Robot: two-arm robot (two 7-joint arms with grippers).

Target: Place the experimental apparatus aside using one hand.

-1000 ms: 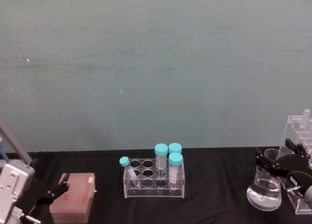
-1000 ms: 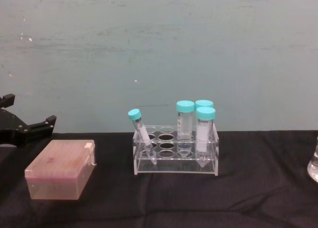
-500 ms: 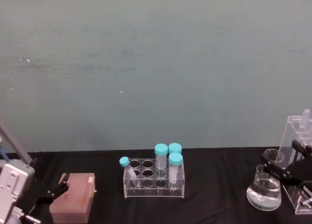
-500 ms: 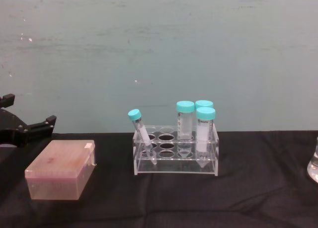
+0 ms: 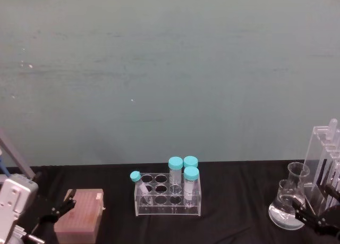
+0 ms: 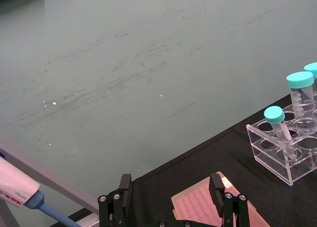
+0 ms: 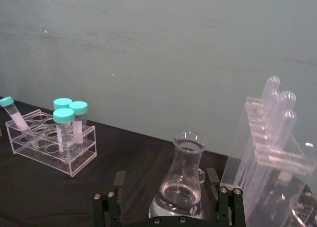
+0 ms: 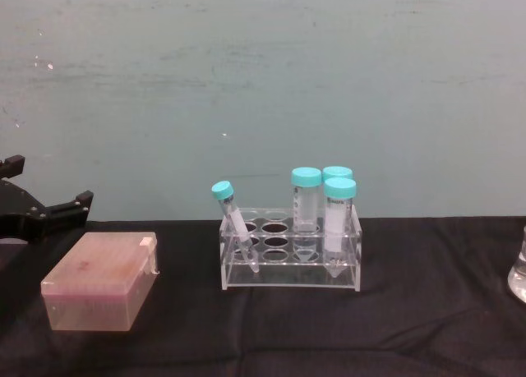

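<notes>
Right gripper (image 7: pixel 167 207): black, two-fingered, low at the right edge of the black-clothed table (image 5: pixel 239 201); fingers spread wide, holding nothing; seen in the head view just in front of the flask.
Large clear glass conical flask (image 5: pixel 289 204): upright at the table's far right, clear liquid in its base; in the right wrist view, framed between the spread fingers (image 7: pixel 113 192) but apart from them.
Tall clear acrylic stand (image 5: pixel 325 167): just right of the flask, carrying long glass test tubes (image 7: pixel 278 113) that lean back against it.
Small glass beaker: possibly the low clear rim at the lower corner of the right wrist view; too cut off to tell.
Left gripper (image 6: pixel 171 207): black, at the table's left edge; fingers set wide apart, empty, with the pink box just beyond them.
Pale pink lidded rectangular box (image 8: pixel 103 280): flat on the cloth at the left, well apart from the centre rack.
Low clear acrylic tube rack (image 8: pixel 290 255): centre of the table, well left of the flask.
Teal-capped plastic tubes (image 8: pixel 324 209): three upright at the rack's right end, a fourth, smaller, tilted at its front-left corner.
White pipette with blue collar (image 6: pixel 20 197): close beside the left wrist camera.
</notes>
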